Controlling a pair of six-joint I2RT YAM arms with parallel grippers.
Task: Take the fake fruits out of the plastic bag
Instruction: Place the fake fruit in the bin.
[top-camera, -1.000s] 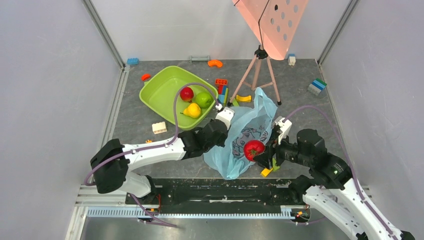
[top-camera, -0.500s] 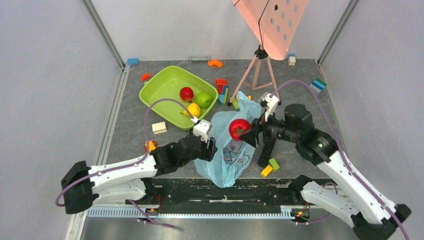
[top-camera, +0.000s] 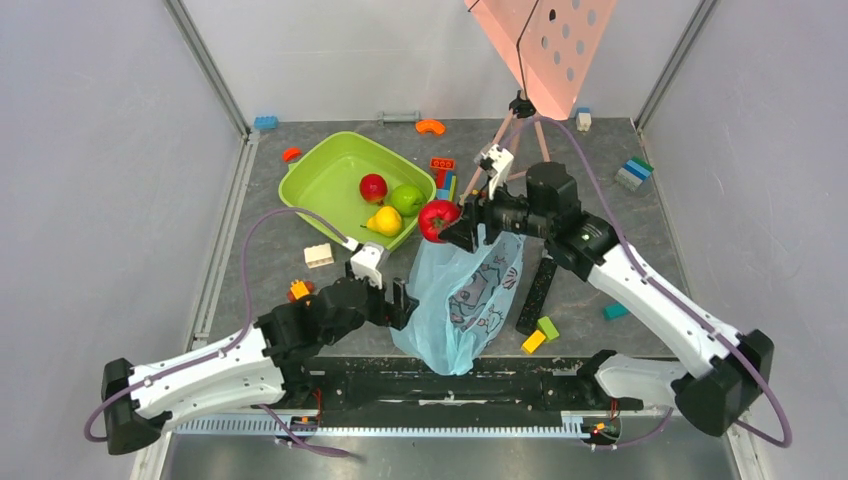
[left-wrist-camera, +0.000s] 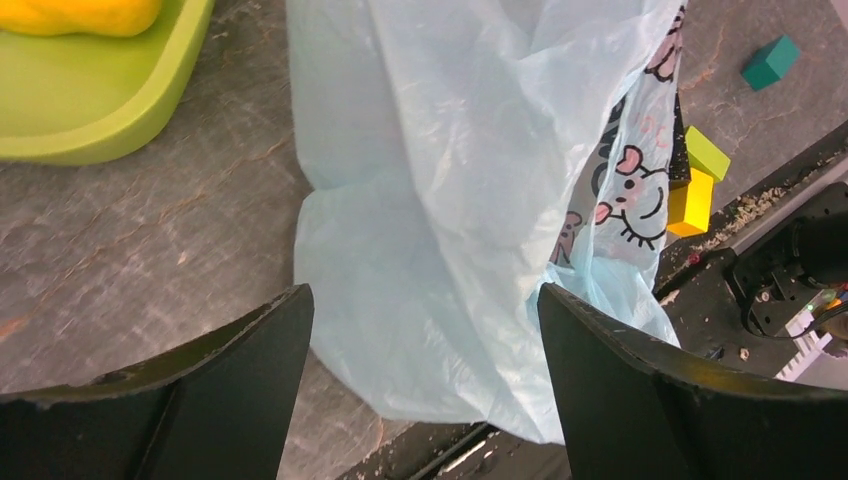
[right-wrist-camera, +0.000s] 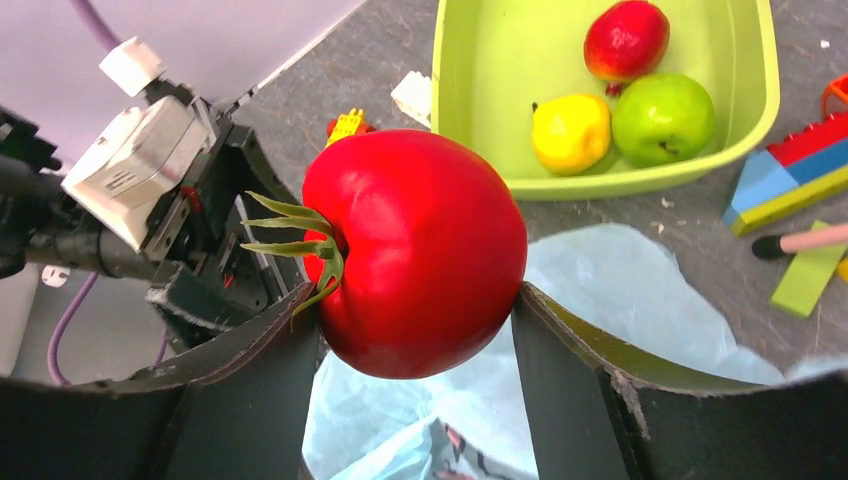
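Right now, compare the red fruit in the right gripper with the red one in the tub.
The held red fruit is clamped in the right gripper; the tub red fruit lies in the green tub. The held one shows green leaves; the tub one shows none. Both are glossy red.

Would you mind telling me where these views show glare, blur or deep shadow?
Top view: even light, sharp, soft shadows only. Left wrist: bag crisp, the fingers nearly black, detail lost. Right wrist: red fruit sharp with a mild sheen, no blown glare.
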